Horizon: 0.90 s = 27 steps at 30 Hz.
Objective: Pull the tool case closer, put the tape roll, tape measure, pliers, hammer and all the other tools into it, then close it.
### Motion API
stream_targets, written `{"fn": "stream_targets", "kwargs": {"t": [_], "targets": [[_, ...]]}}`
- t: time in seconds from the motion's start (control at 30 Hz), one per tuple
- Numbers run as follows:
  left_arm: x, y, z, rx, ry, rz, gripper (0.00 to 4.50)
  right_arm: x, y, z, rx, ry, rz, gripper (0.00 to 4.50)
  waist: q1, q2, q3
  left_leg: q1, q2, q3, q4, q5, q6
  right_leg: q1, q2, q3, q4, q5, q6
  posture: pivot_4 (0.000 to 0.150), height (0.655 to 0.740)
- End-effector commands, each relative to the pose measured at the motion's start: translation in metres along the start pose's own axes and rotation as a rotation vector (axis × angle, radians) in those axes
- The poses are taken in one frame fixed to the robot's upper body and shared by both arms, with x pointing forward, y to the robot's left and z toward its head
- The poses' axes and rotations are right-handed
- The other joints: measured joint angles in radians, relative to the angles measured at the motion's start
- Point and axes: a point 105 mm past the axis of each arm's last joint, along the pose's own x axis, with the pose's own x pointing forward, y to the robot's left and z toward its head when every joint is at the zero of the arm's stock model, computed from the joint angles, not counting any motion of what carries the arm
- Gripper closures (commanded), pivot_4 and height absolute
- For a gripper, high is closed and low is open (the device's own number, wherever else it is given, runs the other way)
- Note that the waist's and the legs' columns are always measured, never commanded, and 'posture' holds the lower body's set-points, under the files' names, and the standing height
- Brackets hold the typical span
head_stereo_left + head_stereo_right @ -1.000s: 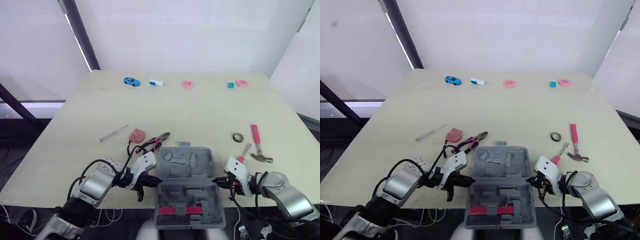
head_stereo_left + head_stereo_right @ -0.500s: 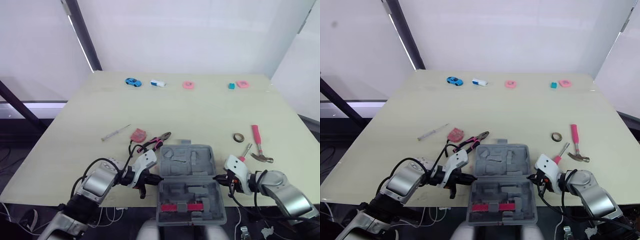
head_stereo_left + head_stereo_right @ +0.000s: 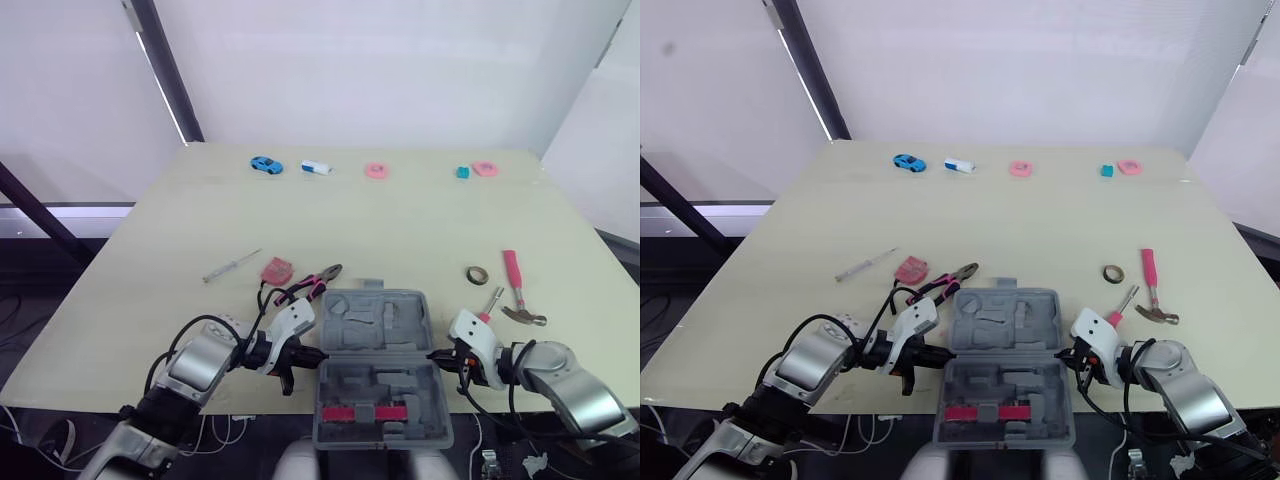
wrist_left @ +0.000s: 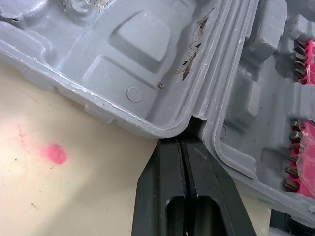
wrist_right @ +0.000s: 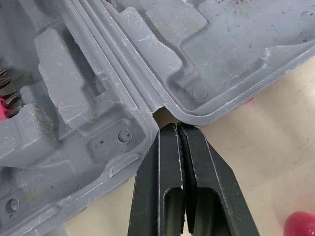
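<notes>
The pliers (image 3: pixel 310 285) are partly covered by the left arm's white housing, so their handles are hard to follow. A small pink-handled screwdriver (image 3: pixel 489 301) has its handle end tucked behind the right arm.

The tool case (image 3: pixel 372 340) lies open at the near edge of the table (image 3: pixel 400 220), lid flat towards the far side. The left gripper (image 3: pixel 308 354) has its fingers pressed together, nothing between them, tips at the hinge notch on the case's left side. The right gripper (image 3: pixel 437 357) is likewise pressed together, tips at the notch on the right side.

The tape measure (image 3: pixel 274 269) lies just beyond the pliers. The tape roll (image 3: pixel 476 273) and hammer (image 3: pixel 518 286) lie right of the case.
</notes>
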Motion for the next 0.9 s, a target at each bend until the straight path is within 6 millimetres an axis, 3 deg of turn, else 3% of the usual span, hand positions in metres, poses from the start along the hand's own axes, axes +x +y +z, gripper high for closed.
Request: {"fn": "stream_targets", "kwargs": {"t": [0.03,0.9], "targets": [[0.002,0.009,-0.002,-0.003,0.010,0.043,4.50,0.002,0.007,0.016,-0.025,-0.059,0.035,4.42,0.000,0.000,0.000,0.000,0.000,0.000,0.000,0.000,0.000,0.000,0.000,0.000,0.000,0.000,0.000,0.150,0.7400],[0.003,0.003,-0.013,-0.008,0.035,0.021,4.50,-0.004,-0.003,0.010,-0.040,-0.026,0.001,4.42,-0.003,0.000,0.000,0.001,0.000,-0.001,-0.004,0.000,0.000,0.000,0.000,0.001,-0.001,-0.001,0.001,0.150,0.7400]]}}
